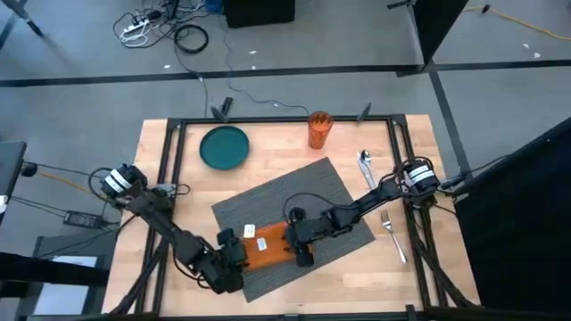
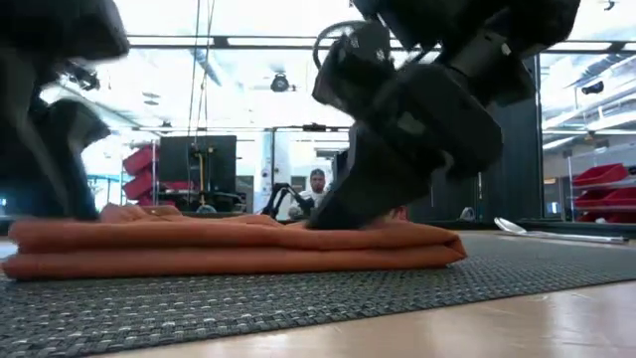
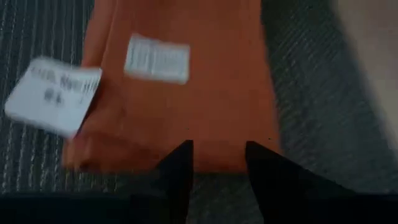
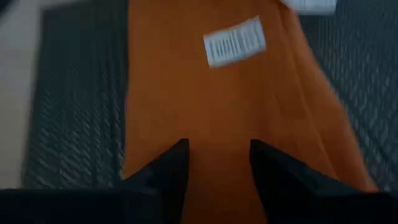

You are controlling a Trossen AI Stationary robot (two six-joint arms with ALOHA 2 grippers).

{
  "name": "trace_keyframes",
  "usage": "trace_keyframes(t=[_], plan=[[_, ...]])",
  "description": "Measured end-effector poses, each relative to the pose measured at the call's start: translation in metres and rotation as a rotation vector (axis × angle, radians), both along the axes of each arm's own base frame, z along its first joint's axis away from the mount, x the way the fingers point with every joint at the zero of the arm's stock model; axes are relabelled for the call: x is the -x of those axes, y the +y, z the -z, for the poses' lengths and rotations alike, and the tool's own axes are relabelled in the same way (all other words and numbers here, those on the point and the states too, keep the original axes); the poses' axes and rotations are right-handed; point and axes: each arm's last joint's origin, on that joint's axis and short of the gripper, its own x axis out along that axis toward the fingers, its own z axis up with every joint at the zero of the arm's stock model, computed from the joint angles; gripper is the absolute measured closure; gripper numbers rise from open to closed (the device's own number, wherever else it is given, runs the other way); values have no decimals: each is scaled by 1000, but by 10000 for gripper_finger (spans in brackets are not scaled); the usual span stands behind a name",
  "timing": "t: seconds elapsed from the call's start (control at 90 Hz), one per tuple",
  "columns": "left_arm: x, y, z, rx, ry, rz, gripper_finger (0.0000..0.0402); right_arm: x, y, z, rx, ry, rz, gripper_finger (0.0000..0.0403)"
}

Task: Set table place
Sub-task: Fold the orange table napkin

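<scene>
**A:** What's closest to us?

**B:** The near edge of the table (image 1: 375, 259), bare light wood, and right on it the dark grey ribbed placemat (image 1: 330, 183), lying askew toward the near middle. A folded orange napkin (image 1: 266, 247) sits on the mat's near part, with two white tags on it

**A:** And the arms?

**B:** Both are down at that napkin. The left gripper (image 3: 216, 163) is at its left end, fingers a little apart with the cloth's edge just ahead of them; I can't tell whether they pinch it. The right gripper (image 4: 217, 163) is over the napkin's right end, fingers likewise parted above the orange fabric, and I can't say if it has hold of anything. From table height the napkin (image 2: 229, 247) looks like a flat stack of folds with a dark gripper pressing at each end

**A:** Farther back?

**B:** A fork (image 1: 393, 234) lies on the wood right of the mat, a spoon (image 1: 365, 166) beyond it. Toward the far edge stand a teal plate (image 1: 224, 147) on the left and an orange cup (image 1: 319, 128) near the middle. Beyond the table, a person (image 2: 316, 185) is in the room
</scene>
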Motion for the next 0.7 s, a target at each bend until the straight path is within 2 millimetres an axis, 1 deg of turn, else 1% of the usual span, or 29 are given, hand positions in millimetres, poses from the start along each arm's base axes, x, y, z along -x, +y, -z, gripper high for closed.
trace_keyframes(t=[0.067, 0.122, 0.178, 0.233, 0.289, 0.322, 0.422, 0.489, 0.544, 0.6, 0.7], plan=[[-5, -2, -17, -9, -68, 11, 270, 0, 1, -16, -28, -44, -18, 258], [-8, -1, -27, -59, -123, 10, 270, 1, 0, -27, -41, -69, -24, 258], [-12, -1, -34, -110, -173, 3, 270, 3, -1, -35, -42, -83, -23, 257], [-17, 5, -34, -158, -183, -7, 270, 2, -3, -38, -33, -97, -9, 257], [-22, 12, -29, -184, -165, -21, 270, 2, -7, -37, -8, -88, 19, 257], [-25, 15, -23, -192, -146, -31, 270, 1, -9, -32, 11, -76, 33, 257], [-28, 25, -3, -220, -72, -41, 270, -3, -16, -11, 44, -16, 54, 259], [-29, 28, 6, -194, -37, -42, 270, -4, -18, 5, 60, 35, 59, 260], [-27, 31, 16, -173, 12, -41, 270, -4, -21, 14, 79, 73, 71, 261], [-22, 34, 24, -159, 62, -53, 270, -2, -22, 16, 97, 101, 86, 261], [-12, 37, 31, -139, 117, -123, 270, 1, -24, 17, 119, 146, 111, 261]])
